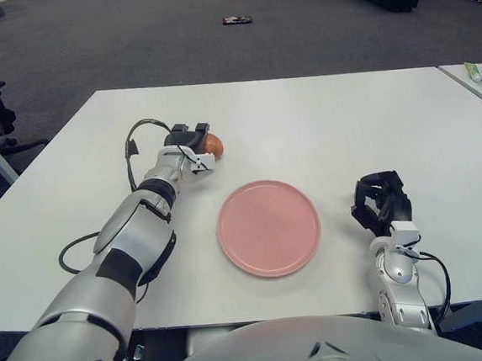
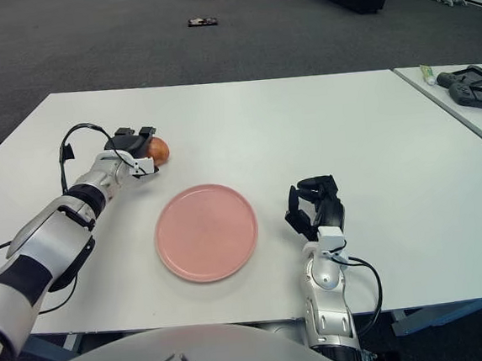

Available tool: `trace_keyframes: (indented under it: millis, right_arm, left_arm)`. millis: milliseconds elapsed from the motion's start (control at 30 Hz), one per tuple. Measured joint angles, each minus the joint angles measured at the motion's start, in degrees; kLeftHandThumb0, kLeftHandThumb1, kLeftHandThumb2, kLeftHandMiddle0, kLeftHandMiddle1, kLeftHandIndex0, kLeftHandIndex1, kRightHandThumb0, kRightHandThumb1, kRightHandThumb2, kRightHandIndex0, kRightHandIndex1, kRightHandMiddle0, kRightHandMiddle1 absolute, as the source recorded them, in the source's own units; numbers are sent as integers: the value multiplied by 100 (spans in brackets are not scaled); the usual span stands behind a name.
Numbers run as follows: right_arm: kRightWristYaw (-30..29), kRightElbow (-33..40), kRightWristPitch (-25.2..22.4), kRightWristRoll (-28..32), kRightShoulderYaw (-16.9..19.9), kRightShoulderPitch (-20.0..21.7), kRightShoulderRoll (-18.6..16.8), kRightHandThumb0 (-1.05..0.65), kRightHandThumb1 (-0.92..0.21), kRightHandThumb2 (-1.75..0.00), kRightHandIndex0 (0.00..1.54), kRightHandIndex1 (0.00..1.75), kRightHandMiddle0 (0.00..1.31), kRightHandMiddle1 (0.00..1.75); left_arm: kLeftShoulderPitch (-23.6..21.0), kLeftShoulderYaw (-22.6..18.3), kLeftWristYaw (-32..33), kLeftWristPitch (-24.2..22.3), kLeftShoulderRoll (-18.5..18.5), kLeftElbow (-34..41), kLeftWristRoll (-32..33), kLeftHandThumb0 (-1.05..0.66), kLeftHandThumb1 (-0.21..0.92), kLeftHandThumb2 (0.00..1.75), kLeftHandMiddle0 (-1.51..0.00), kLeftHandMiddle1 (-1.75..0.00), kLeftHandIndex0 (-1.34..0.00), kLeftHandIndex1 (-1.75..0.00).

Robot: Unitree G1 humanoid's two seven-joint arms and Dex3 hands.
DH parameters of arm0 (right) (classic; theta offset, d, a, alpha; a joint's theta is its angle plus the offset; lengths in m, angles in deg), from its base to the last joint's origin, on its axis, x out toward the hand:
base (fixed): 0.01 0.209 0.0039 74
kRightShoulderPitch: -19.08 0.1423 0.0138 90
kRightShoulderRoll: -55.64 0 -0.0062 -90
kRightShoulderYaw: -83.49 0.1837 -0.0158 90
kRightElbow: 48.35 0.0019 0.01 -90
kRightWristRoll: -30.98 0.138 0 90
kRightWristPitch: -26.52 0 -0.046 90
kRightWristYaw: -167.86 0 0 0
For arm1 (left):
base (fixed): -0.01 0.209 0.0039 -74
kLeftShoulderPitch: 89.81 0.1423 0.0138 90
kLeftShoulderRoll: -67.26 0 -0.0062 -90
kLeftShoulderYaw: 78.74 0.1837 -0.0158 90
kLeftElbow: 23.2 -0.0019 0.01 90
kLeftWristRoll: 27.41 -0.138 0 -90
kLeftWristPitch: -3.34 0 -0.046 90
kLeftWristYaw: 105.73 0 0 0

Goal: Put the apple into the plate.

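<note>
A red-orange apple [image 1: 213,144] sits on the white table [image 1: 320,114], behind and to the left of the pink plate [image 1: 269,226]. My left hand [image 1: 194,146] reaches in from the left and its dark fingers [image 1: 188,133] are spread open beside the apple. The apple is low, at the table surface. The plate holds nothing. My right hand [image 1: 380,202] shows to the right of the plate, fingers loosely bent and holding nothing.
A black cable [image 1: 133,148] loops beside my left forearm on the table. A second table at the far right carries a dark controller [image 2: 474,88] and a small green-white item [image 2: 427,72]. Grey carpet lies beyond the table's far edge.
</note>
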Motion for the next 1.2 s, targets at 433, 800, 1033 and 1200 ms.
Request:
trace_keyframes:
  millis: [433, 800, 1033, 1200]
  right_arm:
    - [20, 66, 1, 125, -11, -61, -10, -38, -70, -84, 58, 133, 33, 175]
    - [16, 69, 3, 149, -28, -100, -13, -38, -69, -84, 58, 133, 33, 175]
    - [12, 70, 13, 146, -42, -126, -14, -38, -69, -84, 58, 133, 33, 175]
    - [10, 70, 18, 147, -40, -133, -16, -38, -69, -84, 58, 133, 33, 175]
  left_arm:
    - [79, 328, 537, -308, -111, -34, -251, -74, 46, 86, 0, -103, 0, -76]
    - [158, 505, 964, -409, -166, -54, -359, -67, 38, 97, -8, -109, 0, -97]
    - [186, 563, 1134, -418, -185, -73, -430, -66, 36, 99, -12, -113, 0, -104]
    - [189, 551, 1159, -422, -199, -79, -435, -66, 35, 100, -14, -115, 0, -106]
